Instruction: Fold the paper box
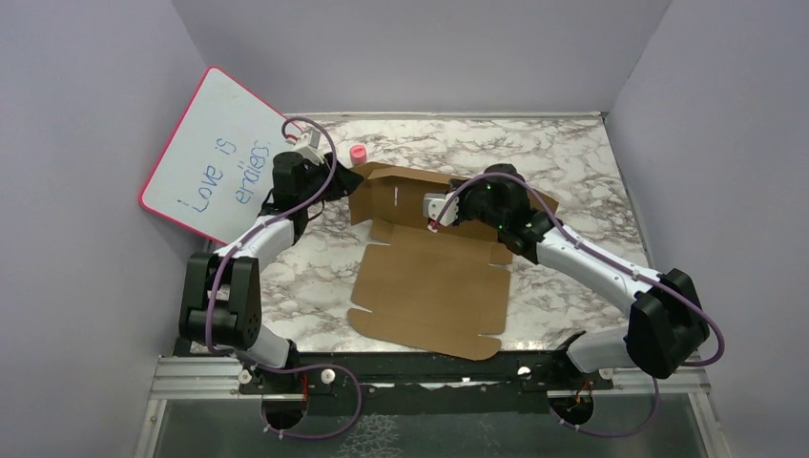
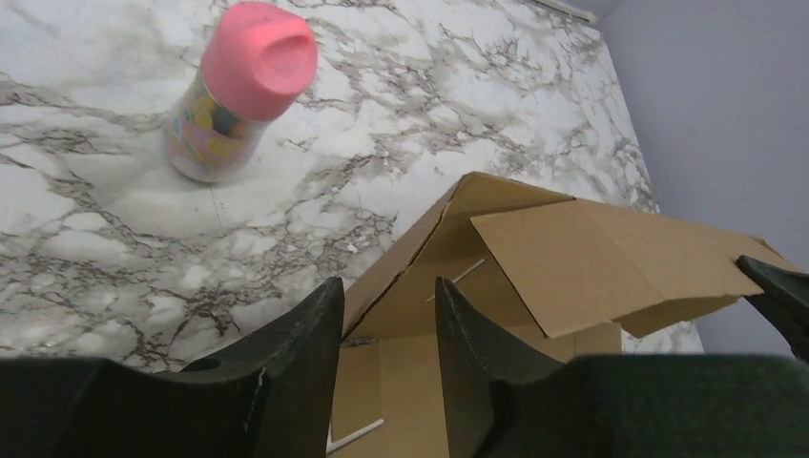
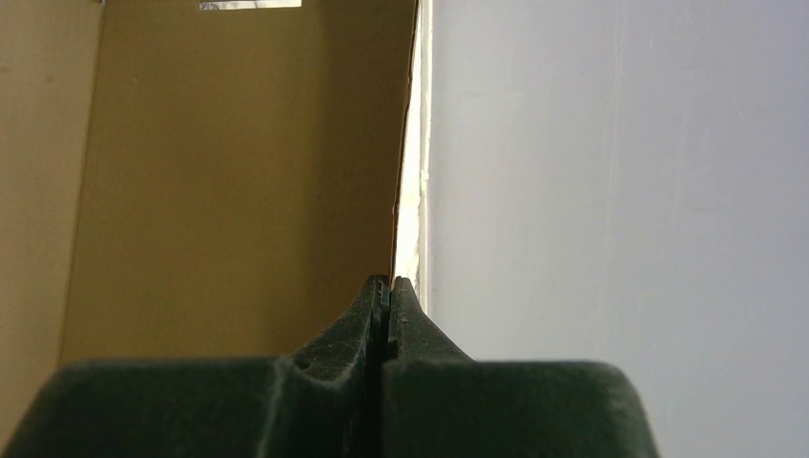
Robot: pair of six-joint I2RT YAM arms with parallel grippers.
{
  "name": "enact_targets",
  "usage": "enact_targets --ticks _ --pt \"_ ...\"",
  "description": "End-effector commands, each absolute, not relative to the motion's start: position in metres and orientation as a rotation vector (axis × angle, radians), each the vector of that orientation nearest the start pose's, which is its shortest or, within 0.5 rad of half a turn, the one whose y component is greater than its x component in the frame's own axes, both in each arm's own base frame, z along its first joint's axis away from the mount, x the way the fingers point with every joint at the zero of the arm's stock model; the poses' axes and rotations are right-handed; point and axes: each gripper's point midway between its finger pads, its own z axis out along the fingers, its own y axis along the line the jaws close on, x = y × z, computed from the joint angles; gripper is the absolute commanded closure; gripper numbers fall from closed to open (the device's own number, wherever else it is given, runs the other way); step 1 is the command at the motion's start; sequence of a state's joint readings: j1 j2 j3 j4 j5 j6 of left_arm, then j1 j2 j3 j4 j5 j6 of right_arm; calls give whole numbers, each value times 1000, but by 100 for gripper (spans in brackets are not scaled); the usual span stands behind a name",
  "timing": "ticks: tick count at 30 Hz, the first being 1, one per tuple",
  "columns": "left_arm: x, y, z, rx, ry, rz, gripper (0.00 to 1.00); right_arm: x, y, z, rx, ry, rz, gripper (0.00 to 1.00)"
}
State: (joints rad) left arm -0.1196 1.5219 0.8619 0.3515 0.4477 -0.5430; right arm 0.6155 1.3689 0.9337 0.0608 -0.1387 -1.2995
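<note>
Top view, paper box (image 1: pixel 429 286): it lies on the marble table (image 1: pixel 572 162) between the two arms. Its big panel is flat on the near side and its far panel is stood up as a wall.
Top view, left gripper (image 1: pixel 336 176): it is at the left end of that raised wall. A pink-capped bottle (image 1: pixel 358 152) stands just beyond it, and a pink-framed whiteboard (image 1: pixel 215 157) leans further out to its left.
Top view, right gripper (image 1: pixel 431 218): it is against the raised wall, toward the middle. Its fingers are too small here to read.
Left wrist view, left gripper (image 2: pixel 386 286): the jaws stand at a middling gap, astride the folded corner of the paper box (image 2: pixel 591 258). Cardboard sits in the gap, but neither finger visibly presses it. A loose flap juts ahead and to the right.
Left wrist view, bottle (image 2: pixel 238 95): it is near, ahead and left of the fingertips, standing on the table (image 2: pixel 95 239).
Right wrist view, right gripper (image 3: pixel 389 281): the fingers are pressed together with nothing seen between them. The paper box (image 3: pixel 238 162) fills the space ahead and to the left, its edge running straight off the fingertips. A plain wall (image 3: pixel 620 191) lies to the right.
Risk, left corner: jaws closing off the crease would likely crush the corner or catch only the flap, letting the wall sag.
Risk, bottle: a swing forward and left could topple it.
Risk, right side: closed fingers can only prop the panel. If they slip past the edge, it probably drops or buckles.
</note>
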Motion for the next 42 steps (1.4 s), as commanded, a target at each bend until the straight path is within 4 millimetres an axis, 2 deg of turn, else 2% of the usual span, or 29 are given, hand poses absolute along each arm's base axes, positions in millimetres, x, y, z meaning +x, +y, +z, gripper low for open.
enact_targets --ticks 1,13,21,24,26,31,34,37,42 --pt "405 -164 193 -44 1888 -943 60 376 247 233 -1627 1009 -373 99" --pt "380 -179 191 -6 1883 -933 84 369 250 228 -1666 970 -385 99" --pt "358 -195 184 67 1884 -911 88 386 249 228 -1597 1052 -408 99" --pt "355 -193 184 57 1880 -894 87 389 252 224 -1588 1069 -393 99" --pt "358 -185 185 15 1876 -845 83 389 254 223 -1585 1047 -392 99" --pt "374 -144 190 -171 1901 -604 58 389 254 221 -1607 1019 -419 99" --pt "381 -121 207 -255 1860 -517 49 389 254 222 -1626 1009 -426 99" --pt "387 -113 232 -264 1794 -494 44 390 254 225 -1634 996 -437 99" --pt "398 -119 261 -213 1743 -511 42 389 254 230 -1644 983 -453 99"
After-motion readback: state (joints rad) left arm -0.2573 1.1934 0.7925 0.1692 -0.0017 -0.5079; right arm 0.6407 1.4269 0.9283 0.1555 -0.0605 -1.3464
